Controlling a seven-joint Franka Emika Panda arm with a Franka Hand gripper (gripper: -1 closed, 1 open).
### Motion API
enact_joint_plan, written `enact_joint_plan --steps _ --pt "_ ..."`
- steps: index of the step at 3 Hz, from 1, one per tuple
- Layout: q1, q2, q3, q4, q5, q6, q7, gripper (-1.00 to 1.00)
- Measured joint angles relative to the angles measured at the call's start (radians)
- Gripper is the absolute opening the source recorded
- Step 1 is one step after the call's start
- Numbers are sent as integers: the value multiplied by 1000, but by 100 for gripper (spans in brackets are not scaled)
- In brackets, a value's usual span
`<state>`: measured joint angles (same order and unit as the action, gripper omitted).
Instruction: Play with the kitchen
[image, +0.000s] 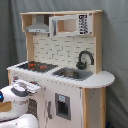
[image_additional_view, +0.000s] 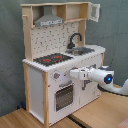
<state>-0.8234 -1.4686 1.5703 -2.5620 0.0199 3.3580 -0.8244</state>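
Note:
The kitchen is a white and light-wood toy unit that fills both exterior views. On its counter are a black-and-red stovetop, a sink and a black faucet. A grey hood hangs under the upper shelf. In the second exterior view my gripper points at the kitchen front panel, close to the knobs and above the oven door. In the first exterior view my gripper comes in from the lower left, right at the front panel.
A grey curtain hangs behind the unit. The kitchen stands on a wooden surface. An upper cupboard door stands open at the top right in the second exterior view. My white arm fills the first exterior view's lower left.

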Motion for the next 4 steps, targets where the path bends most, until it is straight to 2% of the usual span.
enact_joint_plan --steps 4 --pt "4 25 -1 -1 3 -4 426 -100"
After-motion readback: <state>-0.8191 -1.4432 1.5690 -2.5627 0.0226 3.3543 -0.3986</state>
